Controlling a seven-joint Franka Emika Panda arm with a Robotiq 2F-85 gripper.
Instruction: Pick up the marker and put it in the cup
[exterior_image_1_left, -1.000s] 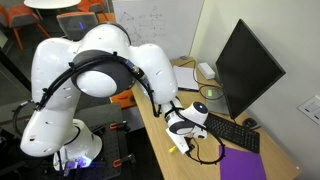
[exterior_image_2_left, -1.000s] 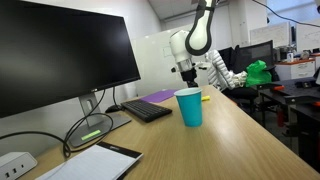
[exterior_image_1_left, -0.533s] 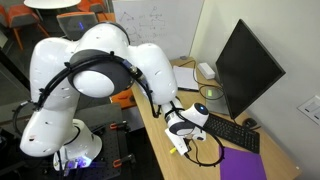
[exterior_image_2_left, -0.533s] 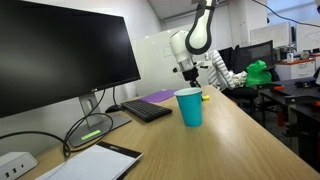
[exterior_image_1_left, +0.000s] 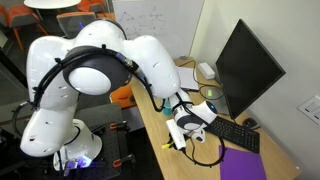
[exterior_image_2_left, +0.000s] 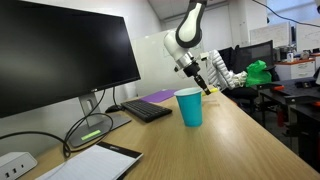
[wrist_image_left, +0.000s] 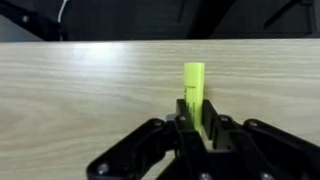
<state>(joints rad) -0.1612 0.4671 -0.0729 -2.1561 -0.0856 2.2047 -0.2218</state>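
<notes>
**While your gripper (wrist_image_left: 195, 128) is clamping the marker (wrist_image_left: 194, 85), the cup (exterior_image_2_left: 188, 107) is standing apart**

You are holding the yellow marker between the jaws, its end sticking out over the wooden desk (wrist_image_left: 70, 90). The teal cup is standing upright near the keyboard (exterior_image_2_left: 147, 110).

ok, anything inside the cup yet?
Nothing shows above the rim of the cup; its inside is hidden at this angle. The marker sits in the shut gripper.

black monitor (exterior_image_2_left: 65, 55) upright on wooden desk (exterior_image_2_left: 215, 150). black keyboard (exterior_image_2_left: 147, 110) before it. purple pad (exterior_image_1_left: 243, 165) just beside keyboard. whiteboard (exterior_image_1_left: 150, 25) behind.
</notes>
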